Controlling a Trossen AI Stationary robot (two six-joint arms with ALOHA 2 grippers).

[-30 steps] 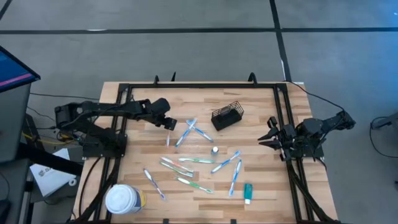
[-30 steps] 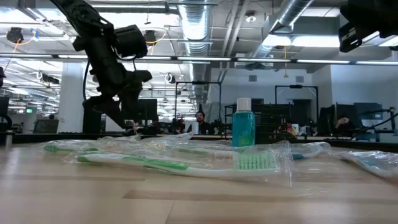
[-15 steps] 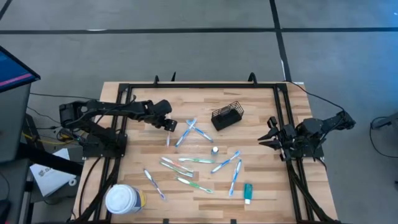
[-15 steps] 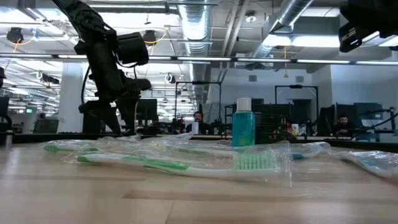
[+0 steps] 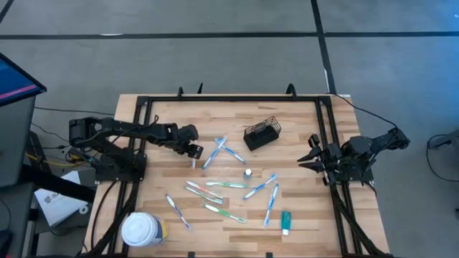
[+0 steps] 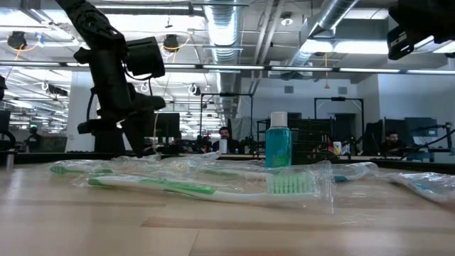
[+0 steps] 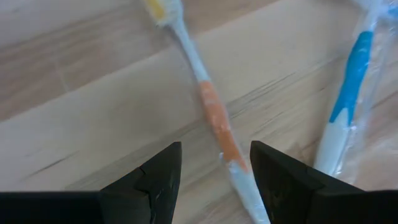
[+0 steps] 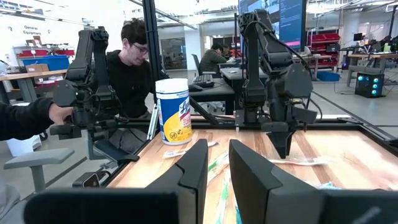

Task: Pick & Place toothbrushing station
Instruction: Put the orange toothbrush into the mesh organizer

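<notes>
Left gripper is low over the bench, fingers spread, poised astride a white toothbrush with an orange grip without touching it; a blue-handled toothbrush lies just beside. Right gripper waits at the bench's right edge, fingers close together with a narrow gap, holding nothing. The black wire caddy sits tilted near the far middle of the bench, well apart from both grippers. The other wrapped toothbrushes lie scattered across the centre, with a small teal tube toward the near right. A white-lidded round tub stands at the near left corner. A person sits beyond the bench.
</notes>
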